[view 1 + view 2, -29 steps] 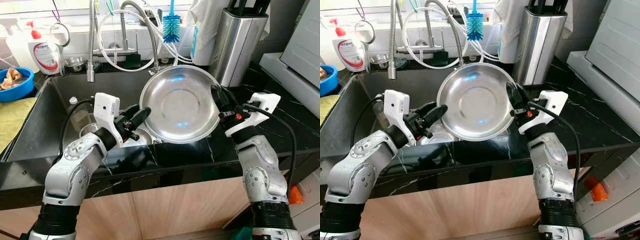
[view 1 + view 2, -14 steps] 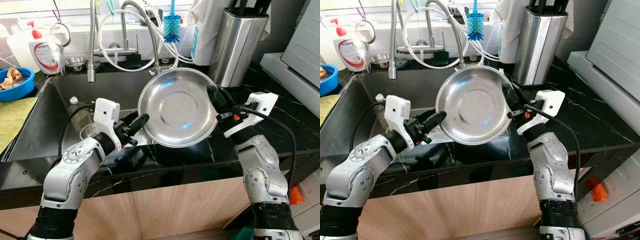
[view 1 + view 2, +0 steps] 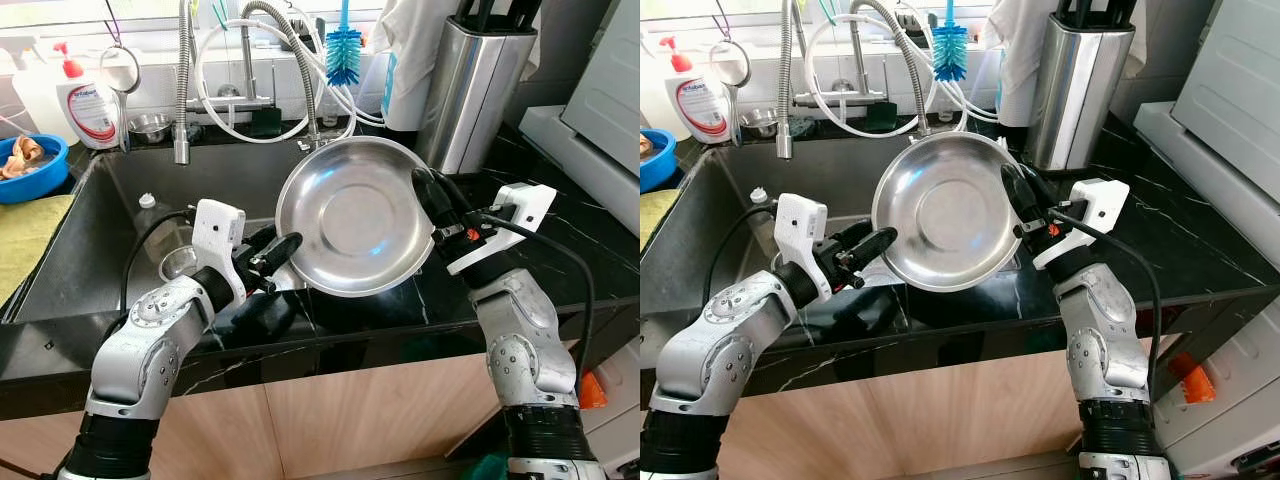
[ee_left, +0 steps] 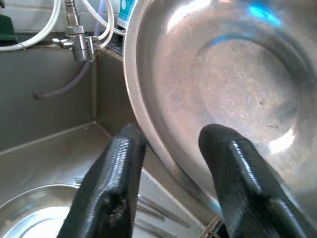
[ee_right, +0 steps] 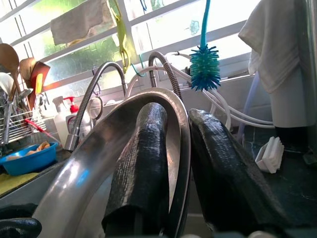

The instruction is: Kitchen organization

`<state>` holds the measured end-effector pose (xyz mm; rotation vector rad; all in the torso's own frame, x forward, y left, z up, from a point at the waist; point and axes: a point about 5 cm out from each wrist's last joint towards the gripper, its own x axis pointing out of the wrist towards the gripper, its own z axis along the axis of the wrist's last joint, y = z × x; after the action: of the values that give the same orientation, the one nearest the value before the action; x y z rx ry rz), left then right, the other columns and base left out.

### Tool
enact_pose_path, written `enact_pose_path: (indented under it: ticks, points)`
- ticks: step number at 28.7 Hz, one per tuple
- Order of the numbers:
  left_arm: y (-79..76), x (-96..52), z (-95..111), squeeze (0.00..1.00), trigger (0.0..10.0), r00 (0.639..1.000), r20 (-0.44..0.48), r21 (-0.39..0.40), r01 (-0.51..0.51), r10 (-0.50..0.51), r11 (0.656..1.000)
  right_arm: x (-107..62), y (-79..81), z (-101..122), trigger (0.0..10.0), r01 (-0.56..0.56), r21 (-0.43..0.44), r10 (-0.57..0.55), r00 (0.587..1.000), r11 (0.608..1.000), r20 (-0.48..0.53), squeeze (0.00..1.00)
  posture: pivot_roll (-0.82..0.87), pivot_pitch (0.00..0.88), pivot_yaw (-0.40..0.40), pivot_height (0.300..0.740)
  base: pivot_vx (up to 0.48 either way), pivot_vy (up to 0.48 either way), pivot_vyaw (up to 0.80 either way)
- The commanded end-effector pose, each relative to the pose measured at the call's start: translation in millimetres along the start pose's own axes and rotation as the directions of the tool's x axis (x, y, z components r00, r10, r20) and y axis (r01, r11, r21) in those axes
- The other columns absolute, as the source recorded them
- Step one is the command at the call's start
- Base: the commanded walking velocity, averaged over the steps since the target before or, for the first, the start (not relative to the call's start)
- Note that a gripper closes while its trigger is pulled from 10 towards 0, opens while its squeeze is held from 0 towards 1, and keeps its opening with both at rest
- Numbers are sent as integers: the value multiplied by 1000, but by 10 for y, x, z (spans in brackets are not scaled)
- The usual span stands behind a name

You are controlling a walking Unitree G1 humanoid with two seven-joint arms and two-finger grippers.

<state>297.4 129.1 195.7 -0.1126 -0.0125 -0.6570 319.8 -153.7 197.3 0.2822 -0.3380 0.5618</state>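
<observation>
Steel bowl (image 3: pixel 355 215): held tilted on edge above the front part of the sink (image 3: pixel 120 215), hollow side facing the camera; it sits slightly lower and nearer the left arm than 1.0 s ago.
Right gripper (image 3: pixel 432 197): clamped on the bowl's right rim, one finger inside the rim and one behind it, as in the earlier frames.
Left gripper (image 3: pixel 275 250): fingers apart and straddling the bowl's lower left rim, one in front, one behind; contact cannot be confirmed. It has advanced since 0.5 s ago, when it lay just short of the rim.
Second bowl (image 4: pixel 34 218): lies on the sink floor below the left gripper, cutlery beside it.
Dish brush (image 3: pixel 342 55): hangs behind the faucet (image 3: pixel 290 50), unchanged.
Soap bottle (image 3: pixel 88 105): on the back ledge, left.
Blue bowl (image 3: pixel 28 168): far left, on the counter.
</observation>
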Motion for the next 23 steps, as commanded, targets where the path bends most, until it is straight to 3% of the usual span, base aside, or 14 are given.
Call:
enact_pose_path:
  ticks: [1, 8, 9, 10, 13, 18, 23]
  points:
    - [-27, 42, 55, 1000, 10000, 1000, 15, 16, 14, -14, 1000, 90, 154, 27, 10000, -95, 4, 95, 995, 995, 9, 0, 87, 2, -42, 740, 0, 0, 0]
    - [-18, 49, 55, 1000, 10000, 1000, 6, 29, 2, -2, 1000, 89, 165, 37, 10000, -102, 5, 102, 995, 995, 14, 0, 87, 2, -41, 740, 0, 0, 0]
    - [-11, 57, 54, 604, 10000, 1000, 4, 33, -9, 9, 999, 90, 168, 38, 10000, -105, 5, 105, 994, 994, 14, 0, 86, 2, -41, 740, 0, 0, 0]
    - [-6, 61, 52, 0, 10000, 1000, 4, 34, -15, 15, 999, 89, 169, 38, 10000, -106, 4, 106, 994, 994, 13, 0, 86, 2, -41, 740, 0, 0, 0]
    - [16, 61, 59, 0, 10000, 999, 10, 36, -33, 33, 999, 86, 171, 33, 10000, -110, 0, 110, 994, 994, 7, 0, 85, 2, -41, 740, 0, 0, 0]
    - [227, 40, 115, 0, 10000, 984, 38, 37, -177, 176, 984, 62, 160, -7, 10000, -109, -22, 108, 994, 994, -22, 0, 88, 3, -41, 740, 0, 0, 0]
    - [325, 27, 171, 0, 10000, 966, 75, 26, -250, 247, 968, 40, 135, -30, 10000, -96, -35, 95, 995, 995, -37, 0, 88, 2, -41, 740, 0, 0, 0]
